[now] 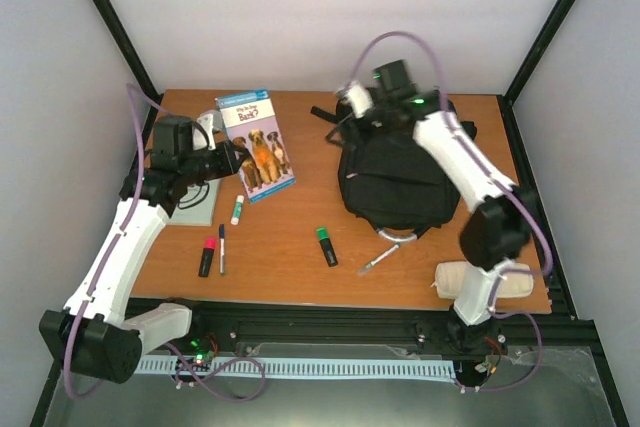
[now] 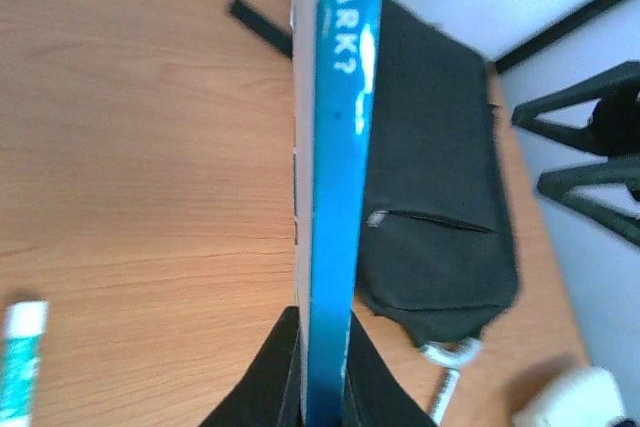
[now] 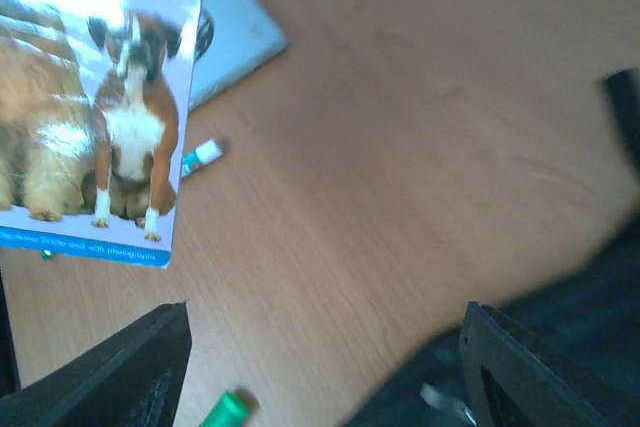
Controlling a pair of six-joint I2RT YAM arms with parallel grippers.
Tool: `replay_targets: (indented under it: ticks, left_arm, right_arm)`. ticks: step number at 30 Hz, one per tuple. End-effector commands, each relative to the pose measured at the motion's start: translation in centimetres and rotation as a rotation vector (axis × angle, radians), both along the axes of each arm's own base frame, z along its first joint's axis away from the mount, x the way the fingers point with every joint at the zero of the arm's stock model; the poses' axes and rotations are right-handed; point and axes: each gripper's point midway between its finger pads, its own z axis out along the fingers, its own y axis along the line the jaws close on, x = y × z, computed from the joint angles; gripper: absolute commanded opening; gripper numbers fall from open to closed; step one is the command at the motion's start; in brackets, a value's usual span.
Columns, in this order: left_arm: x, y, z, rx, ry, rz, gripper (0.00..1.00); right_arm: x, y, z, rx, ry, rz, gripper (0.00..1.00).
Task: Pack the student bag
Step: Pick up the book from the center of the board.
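Black student bag (image 1: 395, 182): left gripper (image 1: 238, 159), clamped on book (image 1: 257, 144), held left of it; right gripper (image 1: 350, 102), spread wide, held over its far edge.

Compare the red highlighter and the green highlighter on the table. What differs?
Cap colour: the red highlighter has a pinkish-red cap, the green highlighter a green one. Place: the red one lies next to a pen; the green one lies alone, nearer the backpack. Both have black bodies and lie flat, untouched.
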Motion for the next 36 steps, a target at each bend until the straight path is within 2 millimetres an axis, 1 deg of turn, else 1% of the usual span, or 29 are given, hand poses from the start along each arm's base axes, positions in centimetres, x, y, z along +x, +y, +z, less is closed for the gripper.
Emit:
replay_targets:
  ticks: [1,3,5,6,8,9,10,11,14,18,21,23,28,30,33,36]
  left_arm:
    - [-1.0,-4.4,5.9,-0.225,-0.217,-0.231,0.01]
    - [-1.7,-5.4,6.6,-0.286,-0.239,-0.286,0.01]
    - [-2.3,-6.3,7.5,-0.335,-0.268,-0.34,0.01]
    - [-2.6,-6.7,7.7,-0.357,-0.27,-0.36,0.01]
    - [-3.3,-7.6,8.8,-0.4,-0.297,-0.417,0.01]
    - [-3.7,-8.1,9.5,-0.417,-0.312,-0.448,0.01]
    - [-4.2,-8.7,10.4,-0.429,-0.334,-0.482,0.01]
    - [-4.6,-9.3,11.0,-0.438,-0.346,-0.515,0.01]
    - [-5.7,-10.6,12.7,-0.458,-0.365,-0.598,0.01]
    - [-6.4,-12.2,13.8,-0.497,-0.349,-0.689,0.01]
    - [-7.2,-13.0,14.6,-0.52,-0.358,-0.742,0.01]
    - [-7.7,-13.7,14.7,-0.527,-0.358,-0.779,0.01]
    - [-7.1,-15.1,13.8,-0.539,-0.333,-0.826,0.01]
    - [-6.7,-15.8,13.6,-0.547,-0.319,-0.847,0.01]
    - [-6.2,-16.4,13.9,-0.554,-0.32,-0.862,0.01]
    - [-5.8,-16.8,14.5,-0.573,-0.334,-0.874,0.01]
  right_arm:
    - [-1.3,-5.6,4.5,0.13,0.004,-0.081,0.78]
    - [-1.9,-8.3,5.9,0.178,0.002,-0.118,0.81]
    - [-3.2,-10.7,7.3,0.224,-0.012,-0.124,0.84]
    - [-3.9,-11.6,7.6,0.242,-0.018,-0.121,0.85]
    - [-5.4,-12.8,8.2,0.285,-0.033,-0.105,0.9]
    - [-6.2,-13.2,8.5,0.305,-0.042,-0.093,0.92]
    - [-6.9,-13.5,8.9,0.32,-0.057,-0.085,0.97]
    - [-7.7,-13.6,9.2,0.329,-0.071,-0.073,1.0]
    - [-9.5,-13.5,10.2,0.362,-0.098,-0.047,1.0]
    - [-10.8,-12.8,12.6,0.458,-0.115,0.013,1.0]
    - [-11.0,-12.1,13.7,0.524,-0.074,0.065,1.0]
    - [-11.1,-11.7,14.4,0.561,-0.047,0.104,1.0]
    - [-12.3,-10.1,15.3,0.602,-0.025,0.216,1.0]
    - [-12.4,-9.6,15.2,0.602,-0.022,0.231,1.0]
    - [-12.6,-9.2,15.1,0.624,0.014,0.259,1.0]
    - [-13.2,-8.8,15.0,0.648,0.053,0.295,1.0]
